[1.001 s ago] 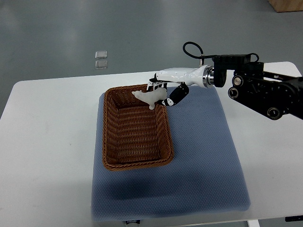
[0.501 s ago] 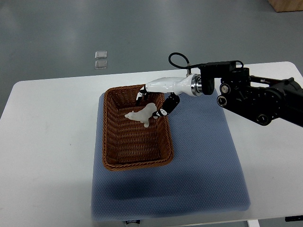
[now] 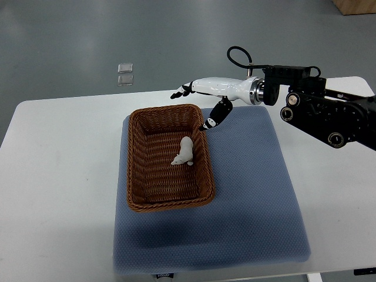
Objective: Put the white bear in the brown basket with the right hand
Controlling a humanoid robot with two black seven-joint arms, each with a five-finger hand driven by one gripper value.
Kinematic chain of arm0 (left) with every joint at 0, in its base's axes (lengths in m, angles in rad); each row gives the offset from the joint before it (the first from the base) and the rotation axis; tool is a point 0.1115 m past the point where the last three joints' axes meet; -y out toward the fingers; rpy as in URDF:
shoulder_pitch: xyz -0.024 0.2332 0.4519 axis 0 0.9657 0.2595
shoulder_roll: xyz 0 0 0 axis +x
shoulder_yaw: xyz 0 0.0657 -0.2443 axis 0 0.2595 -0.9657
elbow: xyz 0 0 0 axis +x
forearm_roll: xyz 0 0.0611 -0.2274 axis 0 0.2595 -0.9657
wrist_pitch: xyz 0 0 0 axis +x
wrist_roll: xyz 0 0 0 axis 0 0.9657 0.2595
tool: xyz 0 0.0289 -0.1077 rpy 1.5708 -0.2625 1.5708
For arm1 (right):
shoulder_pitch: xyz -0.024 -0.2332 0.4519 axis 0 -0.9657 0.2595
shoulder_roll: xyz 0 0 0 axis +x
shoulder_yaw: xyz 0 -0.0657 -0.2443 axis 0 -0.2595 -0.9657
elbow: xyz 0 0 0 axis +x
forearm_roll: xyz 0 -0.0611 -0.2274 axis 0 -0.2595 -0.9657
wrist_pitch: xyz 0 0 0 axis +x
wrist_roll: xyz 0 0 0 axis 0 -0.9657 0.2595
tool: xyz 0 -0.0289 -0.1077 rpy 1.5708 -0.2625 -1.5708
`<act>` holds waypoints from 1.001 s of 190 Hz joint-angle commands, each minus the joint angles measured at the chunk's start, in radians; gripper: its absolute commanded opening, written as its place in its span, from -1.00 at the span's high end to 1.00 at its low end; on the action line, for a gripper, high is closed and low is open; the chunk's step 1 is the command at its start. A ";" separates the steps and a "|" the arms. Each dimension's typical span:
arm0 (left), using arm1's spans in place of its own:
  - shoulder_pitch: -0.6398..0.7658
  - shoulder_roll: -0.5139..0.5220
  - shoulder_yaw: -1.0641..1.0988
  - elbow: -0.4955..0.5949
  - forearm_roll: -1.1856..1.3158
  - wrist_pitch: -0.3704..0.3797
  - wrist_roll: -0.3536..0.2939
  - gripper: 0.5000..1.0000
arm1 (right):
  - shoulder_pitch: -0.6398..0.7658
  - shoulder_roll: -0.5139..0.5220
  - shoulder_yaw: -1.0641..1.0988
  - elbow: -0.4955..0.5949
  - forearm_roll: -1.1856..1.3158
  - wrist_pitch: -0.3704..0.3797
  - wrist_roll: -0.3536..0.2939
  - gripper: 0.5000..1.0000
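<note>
White bear (image 3: 185, 152): lies inside brown basket (image 3: 141, 200), near its right wall. My right hand (image 3: 204, 97): empty, fingers spread, above basket's far right corner, apart from bear.

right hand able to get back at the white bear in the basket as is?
Probably yes. The white bear lies uncovered in the open-topped brown basket, and the right hand, open, hangs just beyond the far rim.

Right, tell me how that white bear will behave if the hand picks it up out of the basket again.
The white bear looks small beside the brown basket, so it is probably light. It lies on its side on the woven floor, so it may tip rather than stand when nudged. Its smooth, pale surface could be slippery; whether it is soft or rigid cannot be told.
</note>
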 commanded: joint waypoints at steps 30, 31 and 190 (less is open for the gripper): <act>0.000 0.000 0.000 0.000 0.000 0.000 0.000 -1.00 | -0.077 -0.021 0.141 -0.094 0.201 -0.010 0.000 -0.58; 0.000 0.000 0.000 0.000 0.000 0.000 0.000 -1.00 | -0.077 -0.021 0.141 -0.094 0.201 -0.010 0.000 -0.58; 0.000 0.000 0.000 0.000 0.000 0.000 0.000 -1.00 | -0.232 0.017 0.242 -0.498 1.291 -0.017 0.000 -0.67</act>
